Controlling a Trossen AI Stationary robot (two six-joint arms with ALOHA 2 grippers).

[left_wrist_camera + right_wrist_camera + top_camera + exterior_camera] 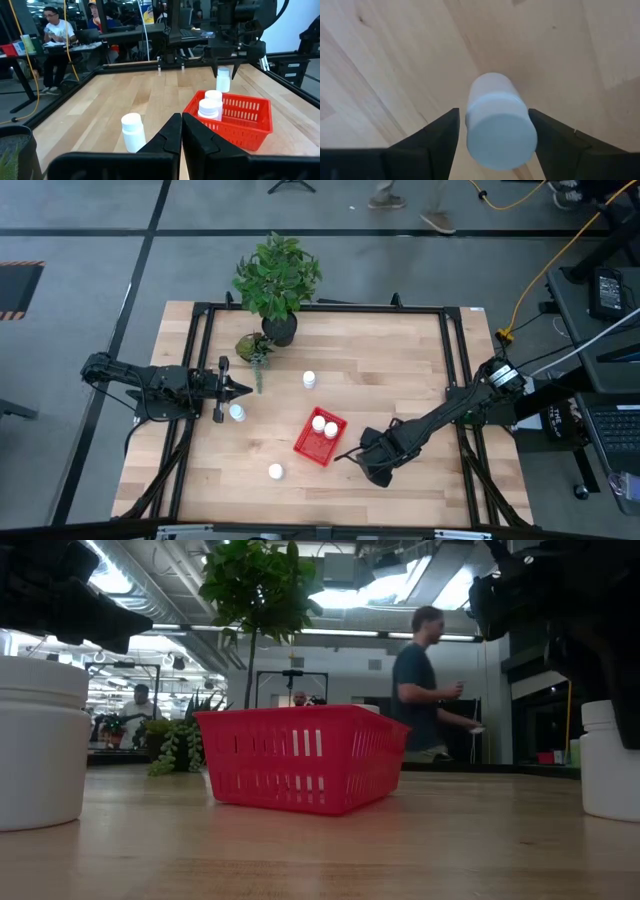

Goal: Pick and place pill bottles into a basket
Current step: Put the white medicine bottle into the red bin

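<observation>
Red basket [320, 437] sits mid-table [400, 360] with two pill bottles [324, 425] inside. My right gripper [492, 132], just beside the basket, has its part-open fingers around a bottle [498, 122] still standing on the wood. My left gripper [181, 131] is closed and empty at the table's left side, a bottle [237, 412] just beside it.

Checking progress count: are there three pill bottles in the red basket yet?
No, the high view shows only two pill bottles inside the red basket.
</observation>
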